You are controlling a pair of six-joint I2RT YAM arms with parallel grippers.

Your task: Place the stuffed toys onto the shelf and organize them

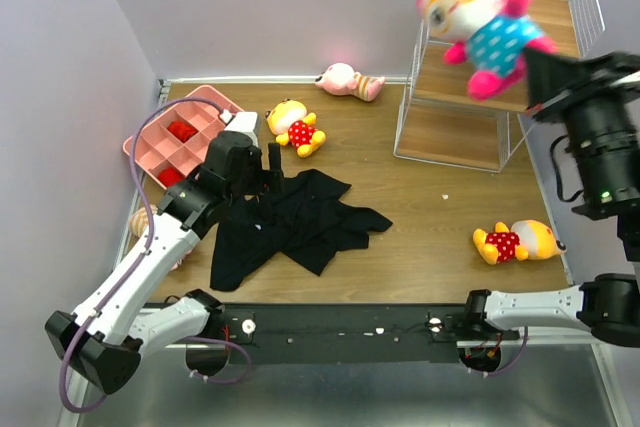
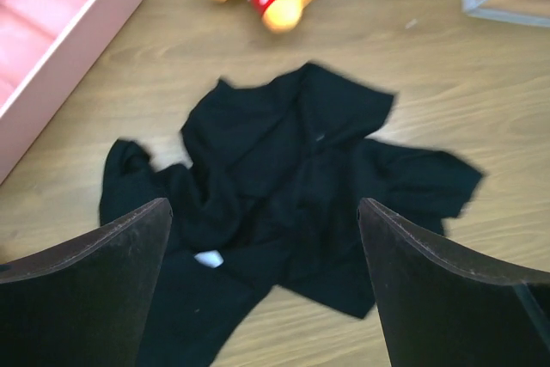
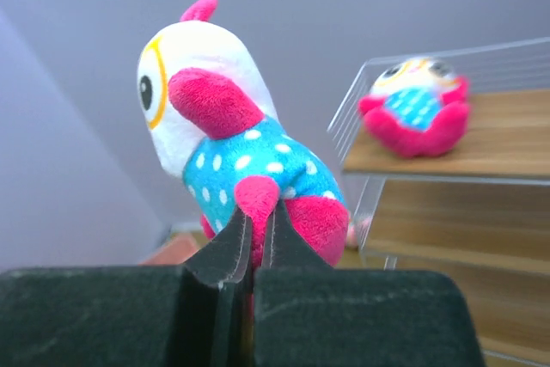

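My right gripper (image 1: 532, 59) is shut on a pink limb of a white-faced doll with a blue dotted body (image 1: 478, 12), held high in front of the white wire shelf (image 1: 500, 137). The wrist view shows the fingers (image 3: 255, 242) pinching that doll (image 3: 232, 152). A second blue dotted doll (image 3: 417, 105) lies on an upper board of the shelf (image 3: 507, 139). Two yellow-orange dolls (image 1: 295, 127) (image 1: 515, 242) and a pale pink striped doll (image 1: 350, 80) lie on the table. My left gripper (image 1: 265, 172) is open and empty over a black garment (image 2: 292, 178).
The black garment (image 1: 290, 222) is spread mid-table. A pink compartment tray (image 1: 175, 142) stands at the back left, also in the left wrist view (image 2: 51, 32). Something pale shows under the left arm (image 1: 140, 222); I cannot tell what it is. Purple walls enclose the table.
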